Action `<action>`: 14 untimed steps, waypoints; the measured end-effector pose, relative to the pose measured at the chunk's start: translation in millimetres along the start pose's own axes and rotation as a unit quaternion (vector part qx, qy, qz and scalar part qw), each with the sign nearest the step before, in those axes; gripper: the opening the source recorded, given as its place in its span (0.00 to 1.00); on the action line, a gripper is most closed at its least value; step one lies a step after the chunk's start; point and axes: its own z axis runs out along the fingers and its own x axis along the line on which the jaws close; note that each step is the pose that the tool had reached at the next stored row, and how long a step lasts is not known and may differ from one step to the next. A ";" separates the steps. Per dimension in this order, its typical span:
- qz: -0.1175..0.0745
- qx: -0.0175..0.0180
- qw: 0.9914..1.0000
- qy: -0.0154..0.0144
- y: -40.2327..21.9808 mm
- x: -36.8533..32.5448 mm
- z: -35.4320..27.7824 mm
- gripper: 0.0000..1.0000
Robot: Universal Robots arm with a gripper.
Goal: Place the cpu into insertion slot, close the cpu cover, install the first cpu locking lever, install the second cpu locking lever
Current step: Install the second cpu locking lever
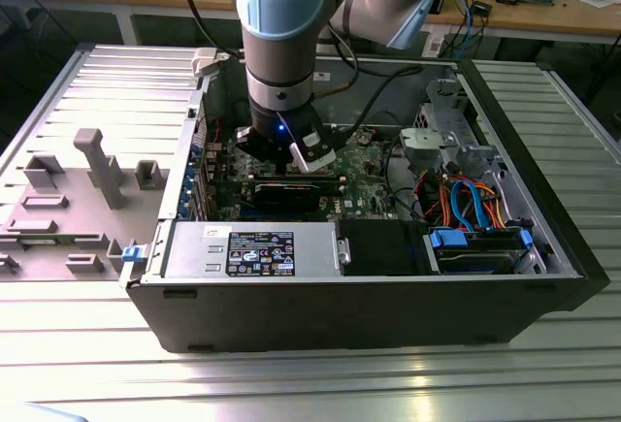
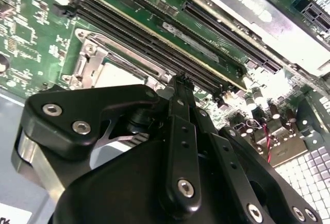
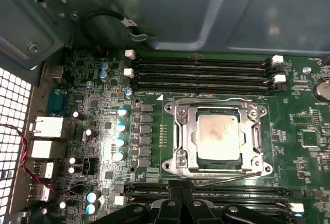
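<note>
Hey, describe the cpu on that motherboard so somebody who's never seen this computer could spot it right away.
Inside the open computer case, find the green motherboard. In the first wrist view, between two banks of long black memory slots, sits a silver metal frame, the cpu cover. The cpu is the flat dull-silver square in its window, the one plain metal face there.

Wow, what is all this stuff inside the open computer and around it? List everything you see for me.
computer case: one, black, lying open on the metal table
cpu: one, silver-grey, seated in the insertion slot
cpu cover: one, silver, closed around the cpu
green circuit board: one, case floor
memory slots: several, black, beside the socket
power supply: one, grey, front of case
grey holders: several, exterior view's left
arm: one, blue-grey
gripper: one, black, above the board
</note>
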 end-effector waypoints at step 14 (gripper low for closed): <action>-0.005 -0.011 1.000 0.001 -2.0 3.8 12.0 0.11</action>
